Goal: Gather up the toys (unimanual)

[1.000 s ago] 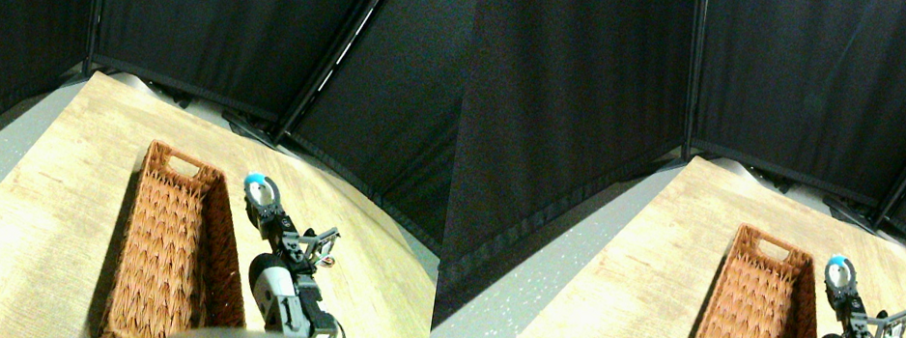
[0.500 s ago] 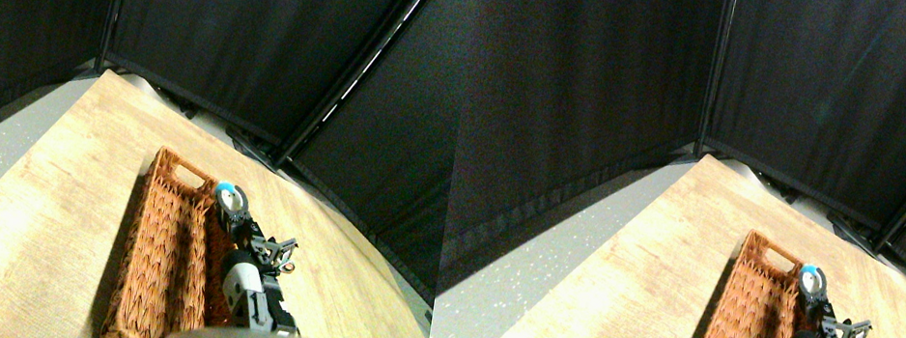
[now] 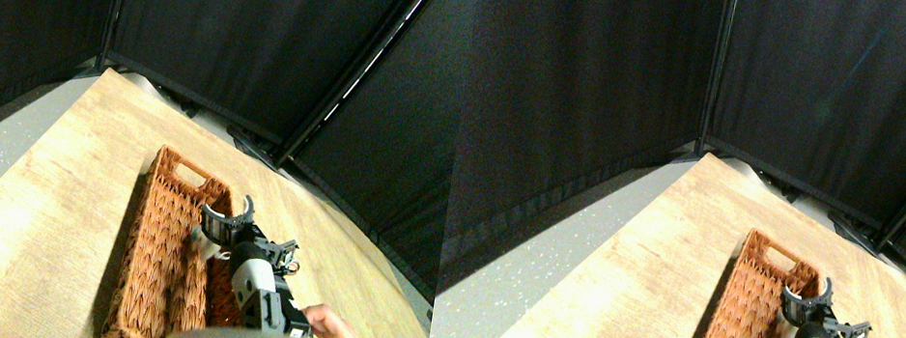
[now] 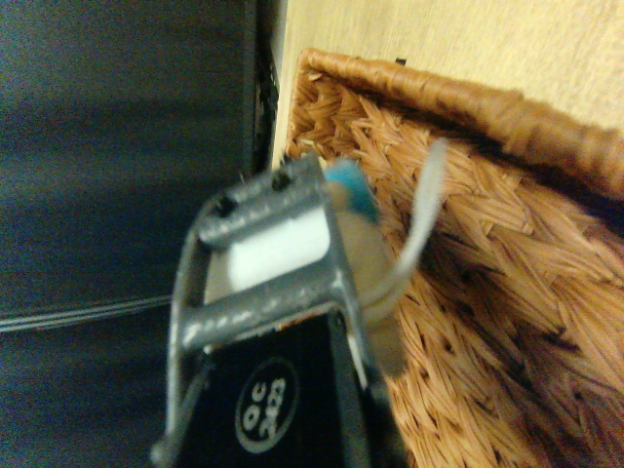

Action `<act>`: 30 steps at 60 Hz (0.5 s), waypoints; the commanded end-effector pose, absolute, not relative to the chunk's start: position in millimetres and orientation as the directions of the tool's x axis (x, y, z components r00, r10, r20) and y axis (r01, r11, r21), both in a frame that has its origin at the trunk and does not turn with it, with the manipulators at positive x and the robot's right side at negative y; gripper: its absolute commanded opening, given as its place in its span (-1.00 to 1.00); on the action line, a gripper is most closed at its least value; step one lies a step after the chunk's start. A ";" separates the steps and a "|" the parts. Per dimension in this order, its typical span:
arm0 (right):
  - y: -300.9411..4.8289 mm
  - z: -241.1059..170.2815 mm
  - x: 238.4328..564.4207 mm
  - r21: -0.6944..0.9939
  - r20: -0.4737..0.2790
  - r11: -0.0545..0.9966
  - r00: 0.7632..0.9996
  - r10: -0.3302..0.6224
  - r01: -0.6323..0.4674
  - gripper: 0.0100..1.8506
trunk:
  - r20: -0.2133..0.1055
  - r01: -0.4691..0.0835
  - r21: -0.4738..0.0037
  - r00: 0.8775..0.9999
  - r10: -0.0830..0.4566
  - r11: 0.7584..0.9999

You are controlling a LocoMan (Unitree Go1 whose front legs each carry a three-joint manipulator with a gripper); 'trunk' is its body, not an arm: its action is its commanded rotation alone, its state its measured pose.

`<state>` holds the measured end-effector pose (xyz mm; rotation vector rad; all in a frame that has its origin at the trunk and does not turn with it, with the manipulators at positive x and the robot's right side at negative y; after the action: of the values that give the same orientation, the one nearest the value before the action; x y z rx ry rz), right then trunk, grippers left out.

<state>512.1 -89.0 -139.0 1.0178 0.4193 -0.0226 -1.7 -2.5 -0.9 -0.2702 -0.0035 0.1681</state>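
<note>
Where the right manipulator reaches in from the lower right, its gripper hangs over the far half of the woven brown basket, inside the line of the rim on the manipulator's side. In the stereo pair view the two dark curved jaws stand spread apart, forming an open arc with nothing clamped between them. Just under that arc, on the side toward the basket's middle, a small pale toy shows against the weave. It is too small in this view to make out more than a whitish patch.

The wrist view brings it closer, though blurred. A greyish-tan plush body with a bright blue tip sits right beside the dark open frame of the jaw, with the basket's weave behind it. A pale strip curves out from the toy across the weave (a strap or ribbon, I cannot say which). Whether the toy touches the jaw frame or is just clear of it cannot be told from the blur, nor whether it rests on the basket's bottom.

The basket lies lengthwise on a light wooden table, its far end showing a cut-out handle. A person's hand is at the lower right, close beside the manipulator's grey body. Black curtains close off the back.
</note>
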 end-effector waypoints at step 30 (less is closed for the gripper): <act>-124.7 -116.1 509.1 0.840 -0.118 0.539 0.991 0.066 0.064 0.03 | -0.028 -0.141 -0.217 0.990 0.138 0.966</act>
<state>504.0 -117.5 -126.6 1.0304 0.2272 -0.0236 -1.3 -2.0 -1.7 -0.2280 0.0087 0.1444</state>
